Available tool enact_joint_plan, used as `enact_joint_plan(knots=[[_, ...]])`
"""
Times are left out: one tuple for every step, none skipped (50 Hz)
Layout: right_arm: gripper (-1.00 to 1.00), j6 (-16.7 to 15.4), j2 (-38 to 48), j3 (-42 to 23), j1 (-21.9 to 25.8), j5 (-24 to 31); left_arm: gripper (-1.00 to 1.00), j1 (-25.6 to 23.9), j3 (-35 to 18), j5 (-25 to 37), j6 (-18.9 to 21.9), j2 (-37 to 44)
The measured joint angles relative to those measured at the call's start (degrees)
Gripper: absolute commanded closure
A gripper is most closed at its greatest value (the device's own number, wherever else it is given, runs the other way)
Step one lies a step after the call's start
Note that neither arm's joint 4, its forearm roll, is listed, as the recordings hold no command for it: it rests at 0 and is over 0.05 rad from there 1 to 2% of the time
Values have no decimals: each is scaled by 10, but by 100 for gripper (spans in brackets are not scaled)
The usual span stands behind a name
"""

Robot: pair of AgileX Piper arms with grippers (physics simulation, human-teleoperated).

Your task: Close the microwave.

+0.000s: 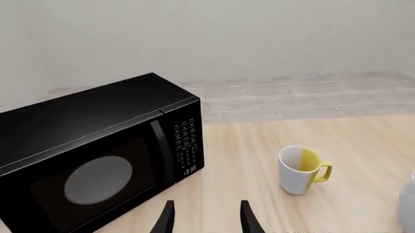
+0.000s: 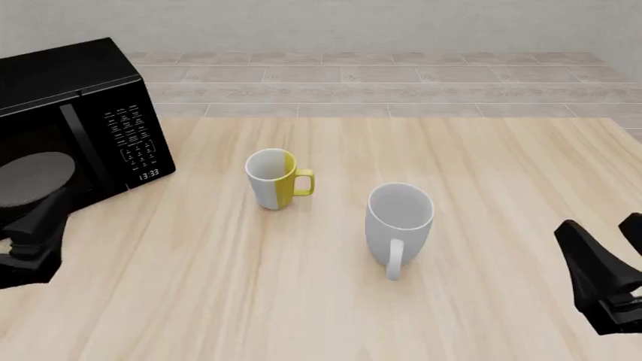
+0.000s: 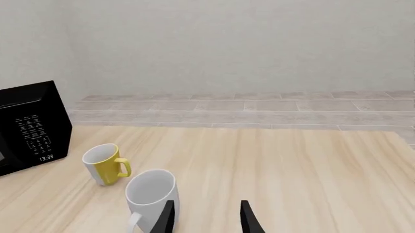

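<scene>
The black microwave (image 2: 71, 90) stands at the table's far left, with its keypad (image 2: 135, 139) and clock facing the arms. Its door lies flush with the body, and the vertical handle (image 2: 78, 147) sits beside the keypad. It also shows in the left wrist view (image 1: 97, 141) and the right wrist view (image 3: 29, 128). My left gripper (image 2: 35, 222) is open and empty, low in front of the door and apart from it; its fingertips (image 1: 167, 216) point at the door's lower corner. My right gripper (image 2: 612, 252) is open and empty at the near right.
A white-and-yellow mug (image 2: 273, 179) stands upright mid-table to the right of the microwave. A larger white mug (image 2: 399, 226) stands nearer, right of centre, handle toward me. A tiled ledge and wall (image 2: 401, 68) run behind the wooden table (image 2: 482, 165).
</scene>
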Motion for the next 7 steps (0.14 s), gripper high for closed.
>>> enact_joint_plan(knots=[[-100, 0, 0, 0, 0, 0, -100, -1, -2, 9, 0, -10], [-100, 0, -1, 0, 0, 1, -100, -2, -3, 20, -1, -20], [-100, 0, -1, 0, 0, 1, -100, -4, -5, 29, -1, -29], [-100, 0, -2, 0, 0, 2, -100, -5, -7, 39, -2, -39], [-100, 0, -2, 0, 0, 2, -100, -6, -9, 49, -2, -48], [-100, 0, -2, 0, 0, 2, -100, -7, -11, 59, -2, -57], [-100, 0, -2, 0, -1, 3, -100, -8, -14, 69, -3, -67]])
